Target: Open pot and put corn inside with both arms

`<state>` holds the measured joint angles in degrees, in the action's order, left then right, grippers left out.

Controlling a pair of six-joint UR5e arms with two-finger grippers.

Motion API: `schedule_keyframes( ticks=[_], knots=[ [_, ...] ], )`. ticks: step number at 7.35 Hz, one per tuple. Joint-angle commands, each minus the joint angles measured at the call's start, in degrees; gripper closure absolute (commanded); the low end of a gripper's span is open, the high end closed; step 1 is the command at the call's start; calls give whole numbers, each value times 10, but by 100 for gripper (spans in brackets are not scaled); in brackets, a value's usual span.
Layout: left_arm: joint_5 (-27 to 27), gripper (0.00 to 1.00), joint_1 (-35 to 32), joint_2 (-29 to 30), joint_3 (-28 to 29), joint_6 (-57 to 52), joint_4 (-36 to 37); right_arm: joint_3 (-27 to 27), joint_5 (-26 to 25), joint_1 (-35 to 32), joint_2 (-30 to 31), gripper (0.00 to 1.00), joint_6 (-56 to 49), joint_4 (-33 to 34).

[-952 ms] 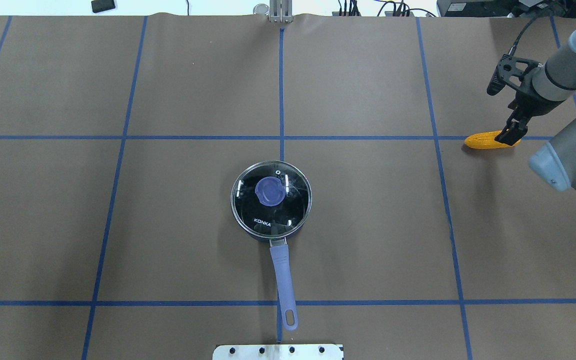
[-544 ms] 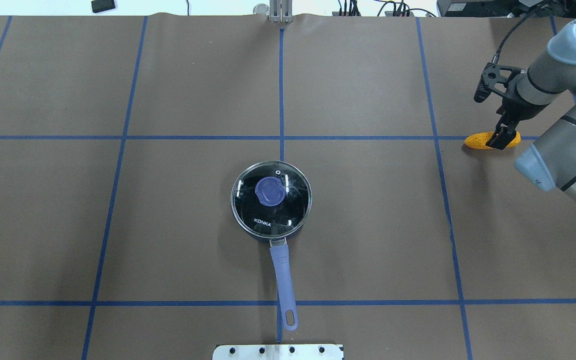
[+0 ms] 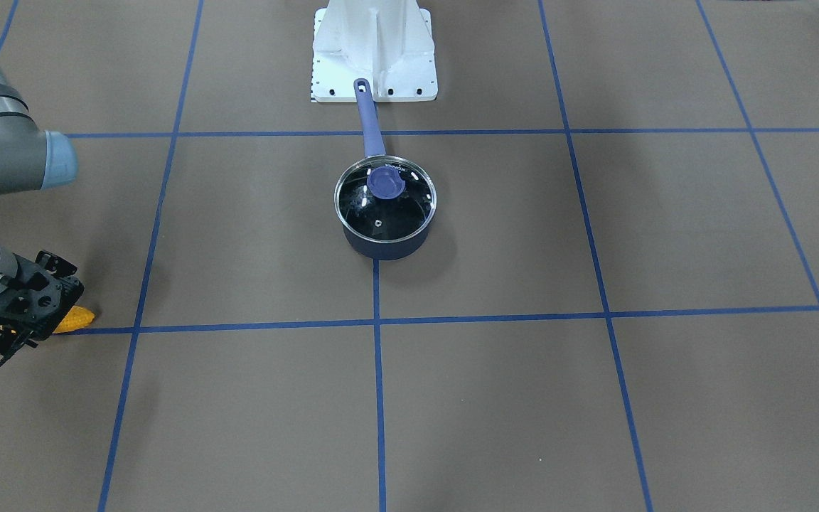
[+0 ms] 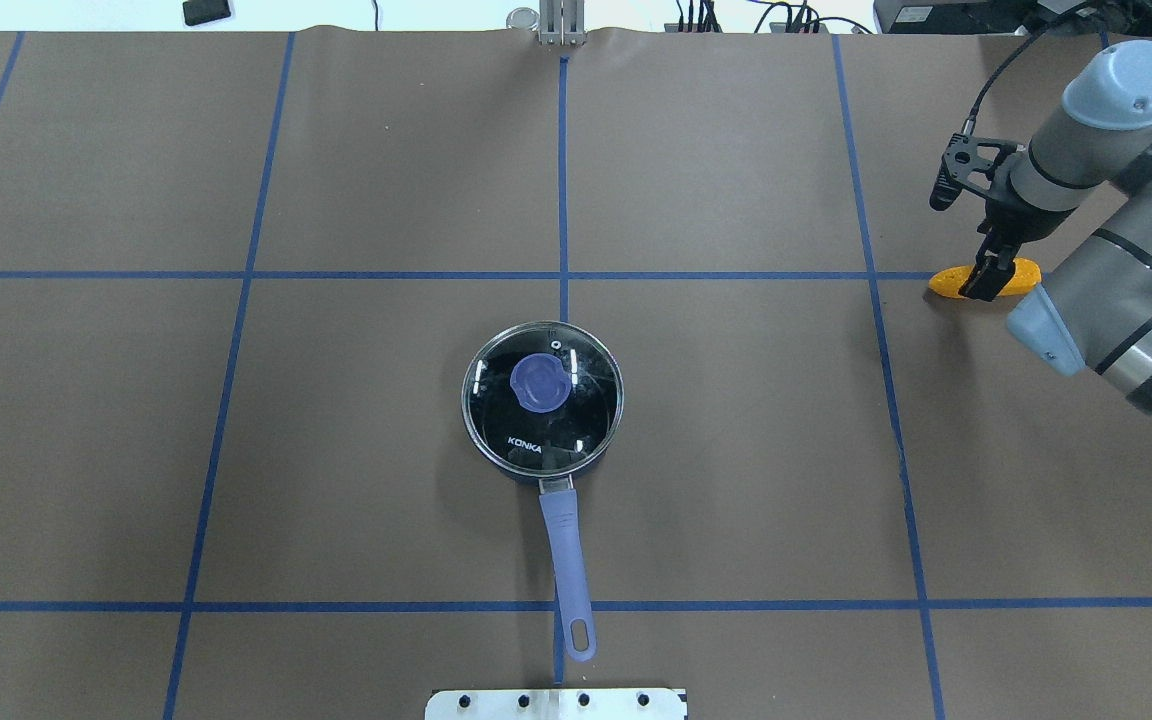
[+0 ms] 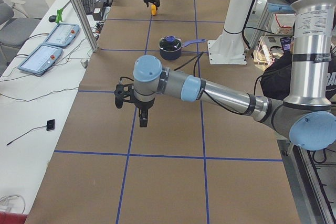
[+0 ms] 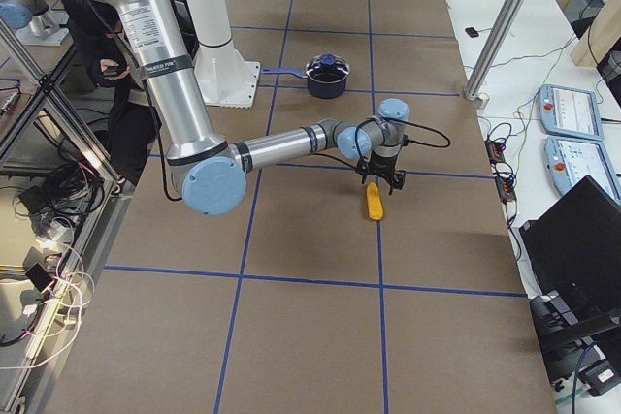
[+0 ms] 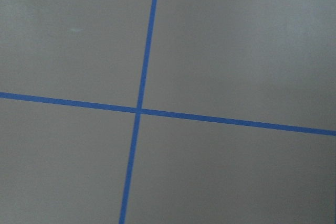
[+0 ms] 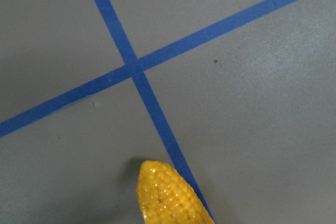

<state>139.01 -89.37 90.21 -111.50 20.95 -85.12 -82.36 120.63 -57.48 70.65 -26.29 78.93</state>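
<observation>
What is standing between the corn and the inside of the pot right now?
The glass lid sits closed on the pot, so the corn, lying far off by the right gripper, cannot go in until the lid is lifted. Nothing else visible lies between them.
</observation>
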Motion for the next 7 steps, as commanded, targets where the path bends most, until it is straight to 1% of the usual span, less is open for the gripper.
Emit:
schedule_keyframes(
  ticks=[1, 3, 4, 5, 6, 7],
  knots=[
    [-1, 2, 66, 61, -63, 126, 66, 11, 0, 1, -2, 0, -9, 0],
    [-5, 2, 123, 115, -72, 245, 66, 28, 0, 1, 0, 1, -17, -14],
    [-8, 2, 148, 144, -73, 301, 66, 31, 0, 2, -1, 10, -17, -17],
    [-8, 2, 179, 178, -71, 352, 67, 31, 0, 2, -2, 20, -16, -17],
    [-15, 2, 207, 202, -71, 393, 73, 31, 0, 2, -3, 36, -14, -17],
    [-60, 2, 232, 211, -71, 420, 75, 31, 1, 2, -7, 52, -11, -17]
  ],
)
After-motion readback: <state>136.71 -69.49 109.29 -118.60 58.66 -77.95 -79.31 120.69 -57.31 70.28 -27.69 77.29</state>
